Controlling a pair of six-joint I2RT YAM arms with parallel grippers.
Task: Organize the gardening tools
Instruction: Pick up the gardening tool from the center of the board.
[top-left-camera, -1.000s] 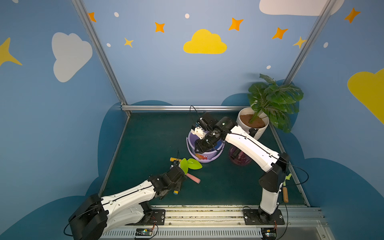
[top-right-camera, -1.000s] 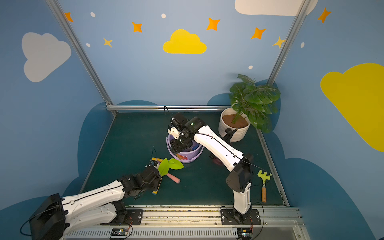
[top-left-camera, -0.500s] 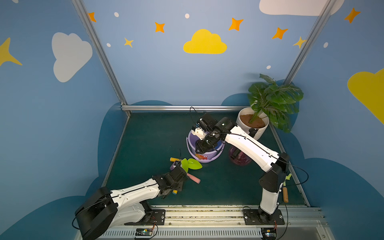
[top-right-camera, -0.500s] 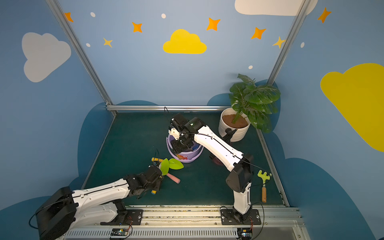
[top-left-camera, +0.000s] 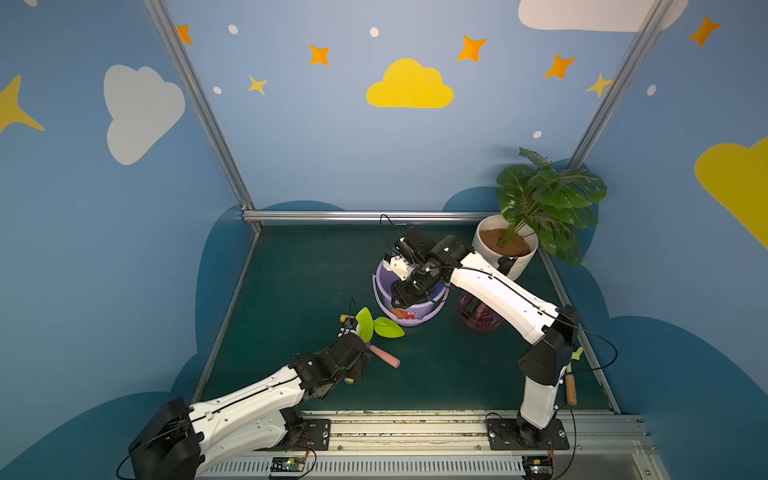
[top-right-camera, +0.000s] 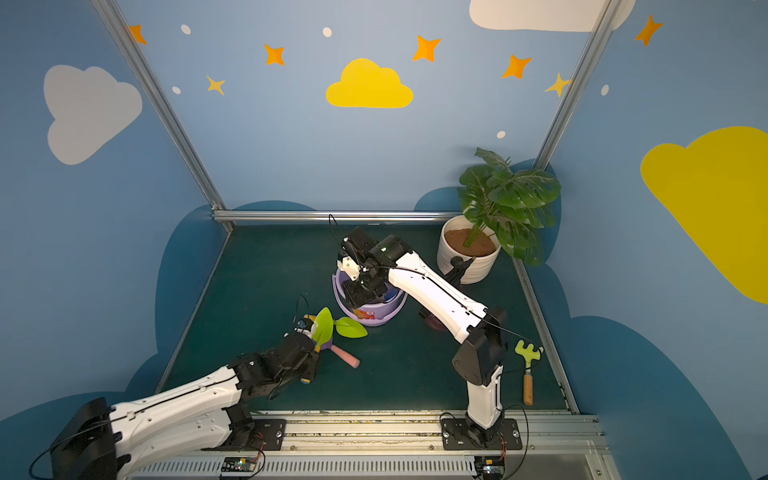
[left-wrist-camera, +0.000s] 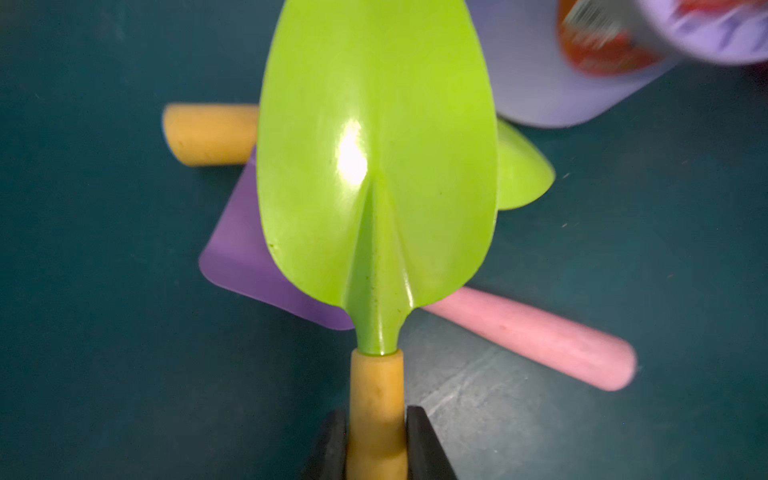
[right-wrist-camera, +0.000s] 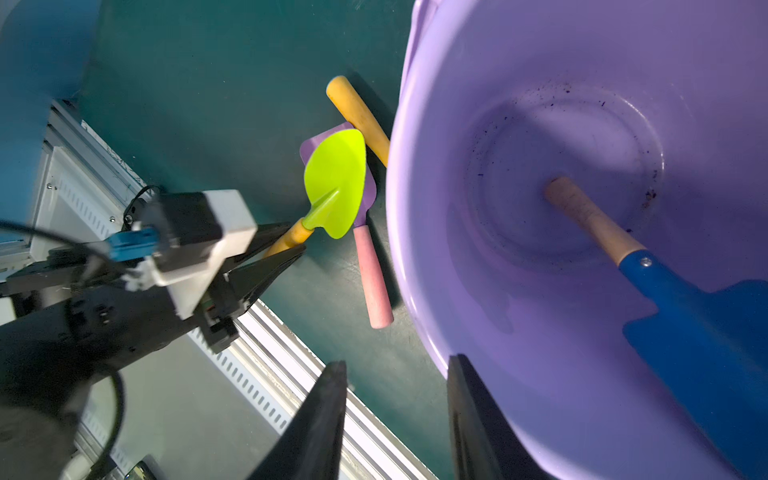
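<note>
— Top views first: where are you?
— In both top views my left end effector (top-left-camera: 360, 345) sits low over the worktop (top-left-camera: 291, 291), and the blade of a lime-green trowel (top-left-camera: 365, 323) juts ahead of it. My right end effector (top-left-camera: 405, 297) hangs at the lilac bucket (top-left-camera: 422, 318), beyond that blade.
— Left wrist?
— My fingers press both sides of that trowel's yellow handle. Under its blade lie a purple trowel (left-wrist-camera: 241, 257) and a second lime-green trowel (left-wrist-camera: 521, 174).
— The risk?
— The round handle could swivel between my flat fingers. The blade would then droop and drag those two.
— Right wrist?
— My fingers are spread beside the bucket rim, pinching nothing I can see. A blue trowel (right-wrist-camera: 685, 316) lies inside the bucket. Bringing the green one over could strike that end effector or tip the bucket.
</note>
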